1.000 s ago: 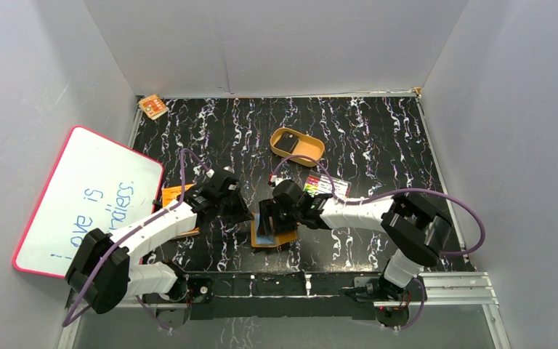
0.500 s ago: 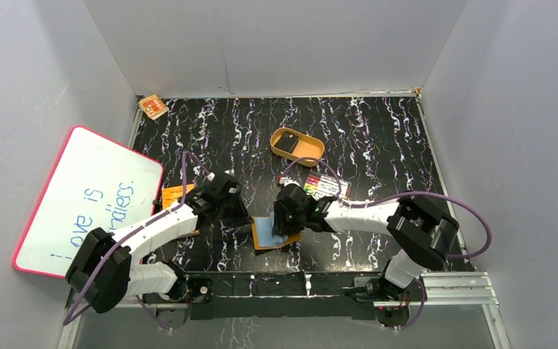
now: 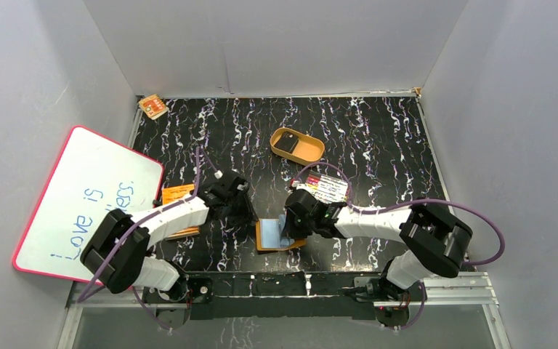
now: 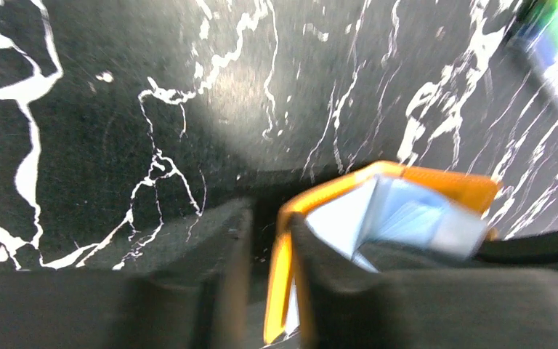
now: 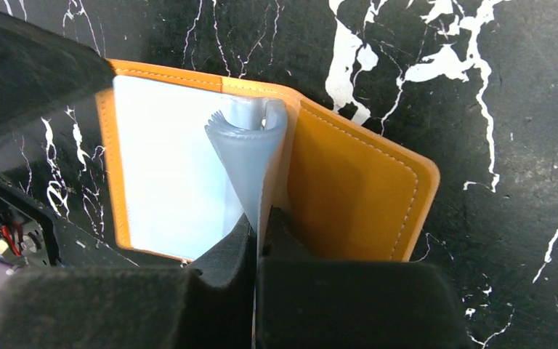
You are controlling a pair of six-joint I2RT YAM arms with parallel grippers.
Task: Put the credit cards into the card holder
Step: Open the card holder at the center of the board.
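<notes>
Your L fingers (image 4: pixel 211 298) open around the orange edge of the card holder (image 3: pixel 269 237), R fingers (image 5: pixel 334 298) squeeze its blue flaps.

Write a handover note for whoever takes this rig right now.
Left gripper: opening around the orange cover edge of the wallet.
Right gripper: shut on the wallet's light-blue sleeves, holding them up.
Wallet lies open between the arms. One black card sits in the tray on the far side; no other cards in view.
Done: wallet opened and held.
Left: fetch the card and slide it into a sleeve; no card shows in the wallet.
</notes>
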